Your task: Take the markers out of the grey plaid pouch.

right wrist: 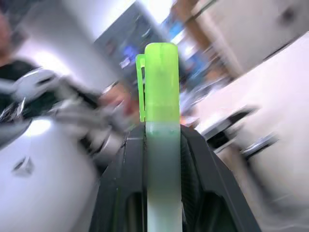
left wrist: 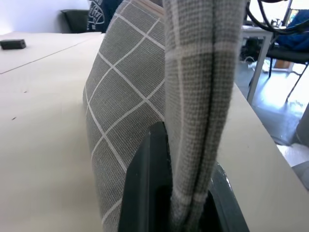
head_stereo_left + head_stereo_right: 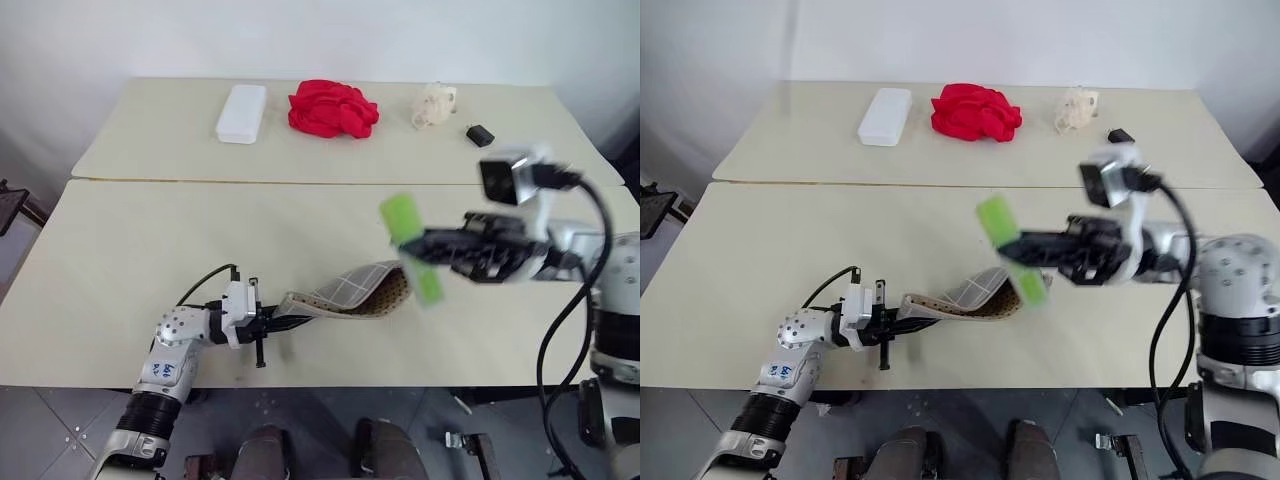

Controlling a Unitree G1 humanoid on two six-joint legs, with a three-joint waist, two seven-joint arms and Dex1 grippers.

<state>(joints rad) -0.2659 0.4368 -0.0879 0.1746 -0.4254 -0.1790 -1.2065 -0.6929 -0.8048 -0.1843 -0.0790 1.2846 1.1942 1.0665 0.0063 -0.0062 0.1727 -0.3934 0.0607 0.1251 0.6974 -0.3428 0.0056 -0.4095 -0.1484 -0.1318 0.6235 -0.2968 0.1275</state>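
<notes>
While my left gripper point(image 3: 268, 325) stays out of the count as clamped tight on one end of the grey plaid pouch point(image 3: 350, 296), the pouch lies near the front edge of the near table point(image 3: 120, 250), its free end arching up. My right gripper point(image 3: 415, 244) pinches a green marker point(image 3: 413, 248), held in the air above the pouch's raised end.
</notes>
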